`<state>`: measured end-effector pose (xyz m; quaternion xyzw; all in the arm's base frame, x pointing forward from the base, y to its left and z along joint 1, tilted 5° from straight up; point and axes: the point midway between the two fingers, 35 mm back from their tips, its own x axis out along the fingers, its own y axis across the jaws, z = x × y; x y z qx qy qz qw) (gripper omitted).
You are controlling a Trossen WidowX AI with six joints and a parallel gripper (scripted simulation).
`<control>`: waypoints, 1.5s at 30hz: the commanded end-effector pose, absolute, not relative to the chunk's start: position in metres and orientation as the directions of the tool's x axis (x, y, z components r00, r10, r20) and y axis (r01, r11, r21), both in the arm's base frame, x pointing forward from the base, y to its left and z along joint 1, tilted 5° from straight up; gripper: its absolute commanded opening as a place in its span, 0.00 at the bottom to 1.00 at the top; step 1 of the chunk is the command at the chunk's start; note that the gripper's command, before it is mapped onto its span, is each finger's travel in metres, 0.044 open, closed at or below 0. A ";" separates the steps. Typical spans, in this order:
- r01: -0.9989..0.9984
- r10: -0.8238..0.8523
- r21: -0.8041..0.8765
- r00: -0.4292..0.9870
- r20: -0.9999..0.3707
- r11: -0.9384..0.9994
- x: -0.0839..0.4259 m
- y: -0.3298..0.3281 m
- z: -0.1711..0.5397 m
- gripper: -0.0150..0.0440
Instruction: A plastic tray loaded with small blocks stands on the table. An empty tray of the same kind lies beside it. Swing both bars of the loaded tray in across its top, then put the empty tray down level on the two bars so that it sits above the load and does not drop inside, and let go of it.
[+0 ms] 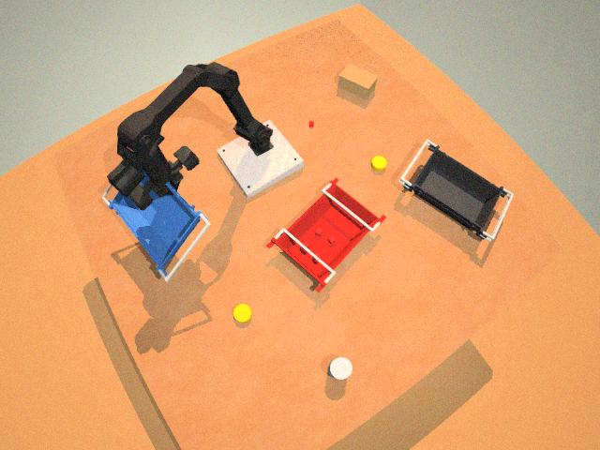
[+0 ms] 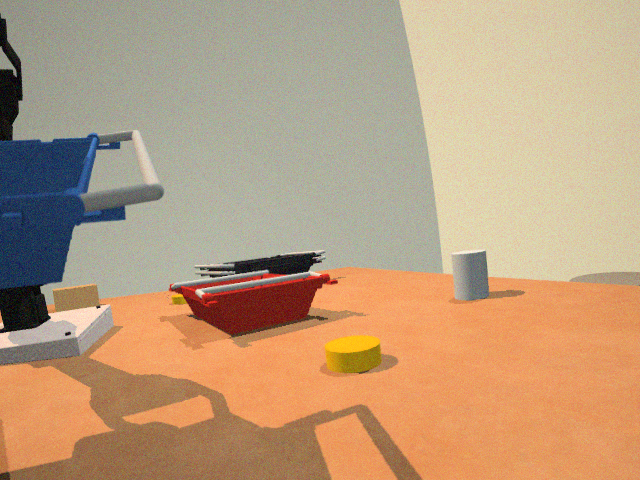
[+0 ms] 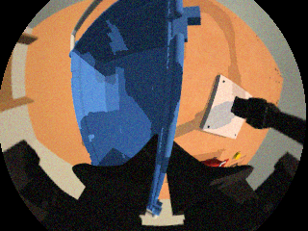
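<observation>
Top view | gripper (image 1: 150, 196) (image 3: 160, 138) pinches blue tray (image 1: 162, 220) (image 2: 36, 237) (image 3: 108, 101) by its wall, raised | red tray (image 1: 338, 242) (image 2: 258, 304): both bars across its top

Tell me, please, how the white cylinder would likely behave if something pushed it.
The white cylinder stands upright on a flat end and is taller than wide, so a high push would probably tip it. Once over, its round side would likely let it roll. Its smooth-looking, straight wall suggests it may be stiff.
</observation>
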<state>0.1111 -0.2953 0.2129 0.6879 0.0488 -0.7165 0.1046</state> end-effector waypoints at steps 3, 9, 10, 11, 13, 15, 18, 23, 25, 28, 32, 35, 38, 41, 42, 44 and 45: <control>0.212 -0.104 0.097 -0.020 -0.994 -0.972 0.112 -0.297 0.219 0.25; 0.212 -0.104 0.097 -0.020 -0.994 -0.972 0.112 -0.297 0.219 0.25; 0.212 -0.104 0.097 -0.020 -0.994 -0.972 0.112 -0.297 0.219 0.25; 0.212 -0.104 0.097 -0.020 -0.994 -0.972 0.112 -0.297 0.219 0.25; 0.212 -0.104 0.097 -0.020 -0.994 -0.972 0.112 -0.297 0.219 0.25; 0.214 -0.104 0.097 -0.020 -0.994 -0.972 0.113 -0.297 0.219 0.25; 0.250 -0.102 0.095 -0.018 -0.995 -0.964 0.121 -0.294 0.218 0.25; 0.324 -0.100 0.090 -0.014 -0.995 -0.942 0.139 -0.287 0.217 0.25; 0.354 -0.099 0.088 -0.013 -0.995 -0.931 0.146 -0.284 0.217 0.25; 0.397 -0.097 0.085 -0.011 -0.995 -0.914 0.156 -0.279 0.216 0.25; 0.453 -0.095 0.080 -0.009 -0.995 -0.888 0.170 -0.272 0.215 0.25; 0.494 -0.093 0.077 -0.007 -0.996 -0.866 0.179 -0.266 0.214 0.25; 0.535 -0.092 0.074 -0.006 -0.996 -0.842 0.189 -0.260 0.213 0.25; 0.574 -0.090 0.071 -0.005 -0.996 -0.816 0.199 -0.253 0.212 0.25; 0.586 -0.089 0.070 -0.004 -0.996 -0.807 0.202 -0.251 0.212 0.25; 0.611 -0.088 0.068 -0.003 -0.996 -0.789 0.208 -0.246 0.211 0.25; 0.624 -0.088 0.067 -0.003 -0.996 -0.779 0.211 -0.244 0.211 0.25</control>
